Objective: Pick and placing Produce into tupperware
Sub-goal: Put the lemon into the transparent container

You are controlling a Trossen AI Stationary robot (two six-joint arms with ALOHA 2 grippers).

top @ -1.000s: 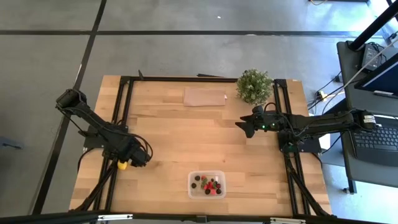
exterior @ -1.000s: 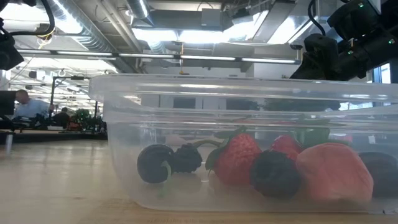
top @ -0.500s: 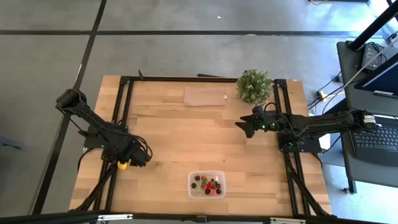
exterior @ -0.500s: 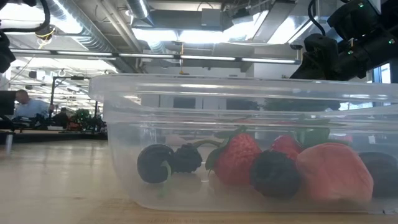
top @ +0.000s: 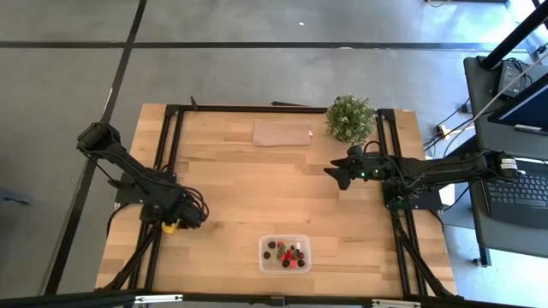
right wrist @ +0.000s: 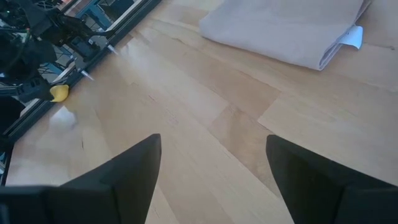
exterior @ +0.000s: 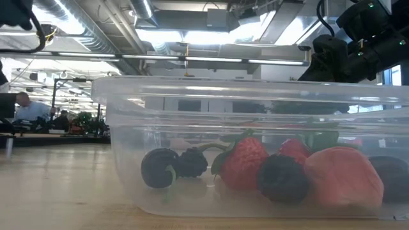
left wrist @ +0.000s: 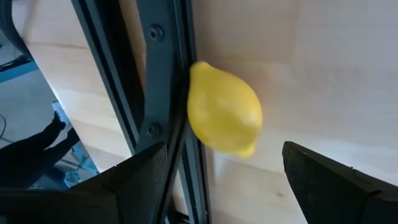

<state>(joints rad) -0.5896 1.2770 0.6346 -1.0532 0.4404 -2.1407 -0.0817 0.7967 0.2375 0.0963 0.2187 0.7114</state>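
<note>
The small yellow lemon (left wrist: 224, 117) lies on the wooden table, its side against the black frame rail (left wrist: 163, 93) at the table's left. My left gripper (left wrist: 224, 186) hangs open just above it, pointing steeply down, one finger on each side and clear of it; the high view shows this gripper (top: 175, 222) over the lemon (top: 169, 228). The clear tupperware (top: 284, 252) stands near the front edge and holds strawberries (exterior: 246, 163) and dark berries (exterior: 158, 167). My right gripper (top: 333, 176) waits open above the table's right half.
A bushy potted plant (top: 349, 118) stands at the far right. A flat beige folded sheet (top: 282, 133) lies beside it, and the right wrist view shows this sheet (right wrist: 292, 31) too. Black frame rails (top: 163, 171) run along the table's left and right sides. Bare wood lies between the lemon and the tupperware.
My left gripper has come down toward the lemon and rolled a little about its own axis, staying open. The lemon has not moved.
</note>
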